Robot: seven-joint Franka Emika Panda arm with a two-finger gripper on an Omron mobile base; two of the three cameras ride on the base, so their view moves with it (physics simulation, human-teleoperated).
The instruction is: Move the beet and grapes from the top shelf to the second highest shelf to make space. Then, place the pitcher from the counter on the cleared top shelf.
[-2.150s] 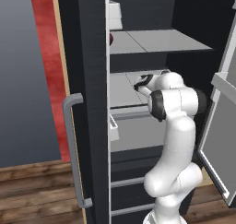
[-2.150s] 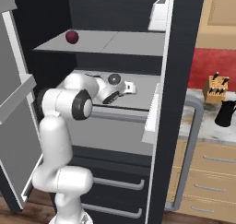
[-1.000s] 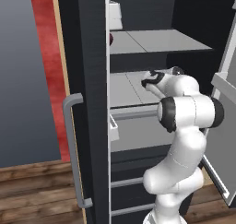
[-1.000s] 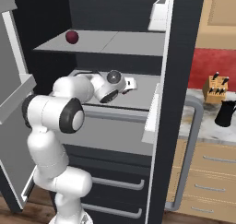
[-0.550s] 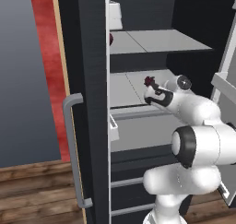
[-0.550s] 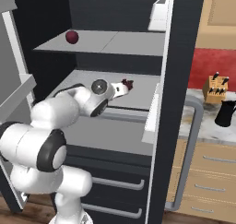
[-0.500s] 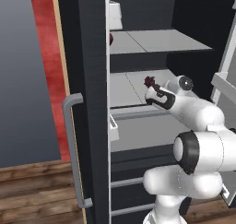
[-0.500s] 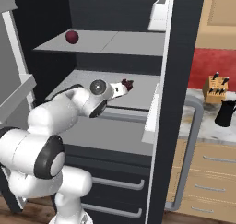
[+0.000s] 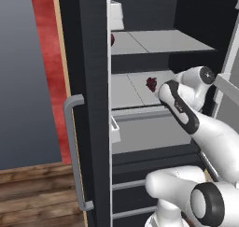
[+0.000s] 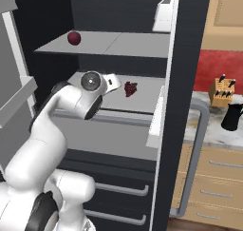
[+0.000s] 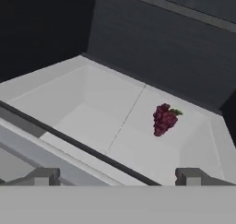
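The grapes [image 11: 164, 119] lie free on the second highest shelf [image 11: 92, 126], right of its faint dividing line. They also show as a maroon cluster [image 10: 130, 88] [image 9: 151, 83] in both base views. My gripper [image 11: 117, 177] is open and empty, hanging just outside that shelf's front rail, short of the grapes. The beet [image 10: 73, 37] sits at the left of the top shelf [image 10: 128, 44]; the door edge half hides the beet [image 9: 112, 39] in the left base view. The black pitcher [image 10: 232, 117] stands on the counter [image 10: 209, 130] to the right.
A tan knife block [image 10: 222, 92] stands behind the pitcher. A white box [image 10: 164, 11] sits above the top shelf. The dark fridge door with a grey handle [image 10: 190, 154] stands between shelves and counter. Another open door [image 10: 16, 97] flanks the arm's left.
The hand has drawn back from over the grapes to the shelf's front edge. The grapes now lie uncovered on the second highest shelf. The gripper stays open.
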